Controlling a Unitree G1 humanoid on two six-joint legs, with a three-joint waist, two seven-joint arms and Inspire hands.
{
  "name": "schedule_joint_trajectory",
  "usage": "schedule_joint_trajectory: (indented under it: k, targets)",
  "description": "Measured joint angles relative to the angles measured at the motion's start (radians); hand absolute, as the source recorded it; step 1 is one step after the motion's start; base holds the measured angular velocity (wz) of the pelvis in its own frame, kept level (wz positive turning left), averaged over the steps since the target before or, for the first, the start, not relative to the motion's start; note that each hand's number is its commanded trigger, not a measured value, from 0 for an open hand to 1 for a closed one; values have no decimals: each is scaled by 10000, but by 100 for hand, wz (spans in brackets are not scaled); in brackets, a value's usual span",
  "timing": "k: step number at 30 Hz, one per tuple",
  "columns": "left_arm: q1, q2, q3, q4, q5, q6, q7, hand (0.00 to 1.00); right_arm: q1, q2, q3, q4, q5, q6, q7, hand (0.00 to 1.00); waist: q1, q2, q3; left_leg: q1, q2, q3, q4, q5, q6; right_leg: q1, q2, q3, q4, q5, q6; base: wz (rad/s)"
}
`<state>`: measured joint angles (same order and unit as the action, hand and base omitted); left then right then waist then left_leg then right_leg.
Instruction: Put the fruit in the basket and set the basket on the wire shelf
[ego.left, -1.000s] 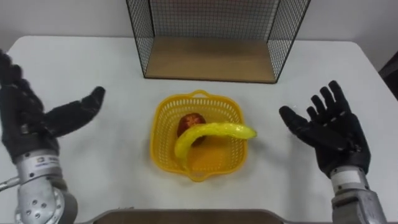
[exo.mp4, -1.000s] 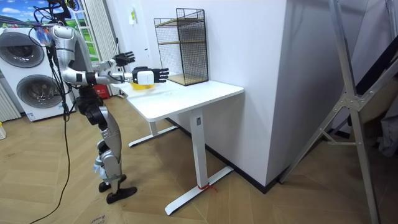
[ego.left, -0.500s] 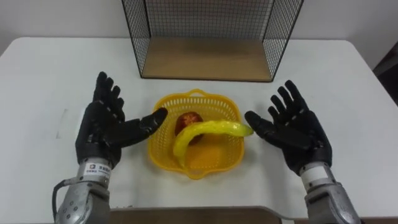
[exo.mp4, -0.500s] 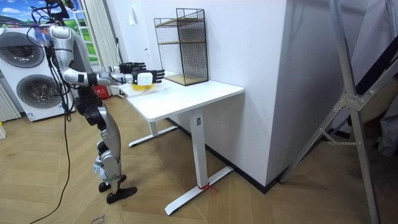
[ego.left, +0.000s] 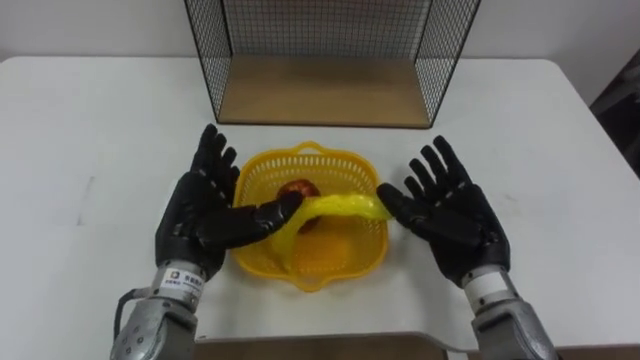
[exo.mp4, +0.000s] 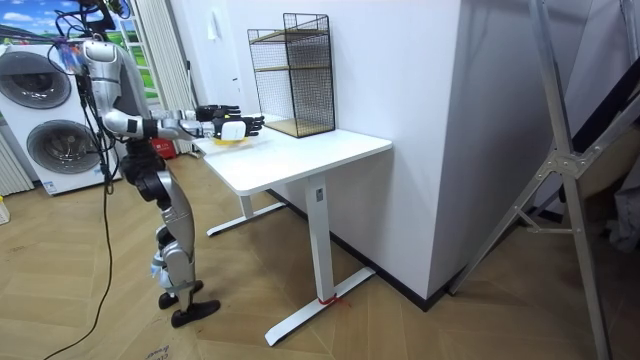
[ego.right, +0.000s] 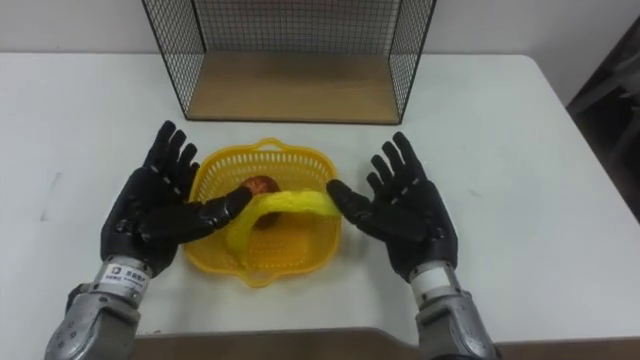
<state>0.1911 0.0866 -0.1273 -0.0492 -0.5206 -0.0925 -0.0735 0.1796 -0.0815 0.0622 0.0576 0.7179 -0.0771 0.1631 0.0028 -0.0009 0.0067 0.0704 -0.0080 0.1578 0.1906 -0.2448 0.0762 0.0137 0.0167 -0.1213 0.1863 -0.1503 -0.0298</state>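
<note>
Yellow plastic basket sits on the white table, just in front of the wire shelf; inside lie a banana and a red fruit (an apple, perhaps); the left hand and right hand flank the basket, palms turned inward, fingers straight and spread apart, thumbs reaching to its rim on either side, clasping nothing.

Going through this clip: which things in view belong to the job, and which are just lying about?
Job: basket, banana, red fruit, wire shelf, left hand, right hand, both open beside the basket.
Lying about: table, washing machines, metal frame.
</note>
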Motion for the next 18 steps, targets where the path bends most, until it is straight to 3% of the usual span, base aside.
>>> schedule_joint_trajectory:
  k: [18]
  targets:
    - [268,-169,-420,501,-799,198,-523,0,-39,-10,799,90,284,64,689,0,67,-7,-3,-87,0,27,71,0,0,-80,4,120,46,0,0,0]
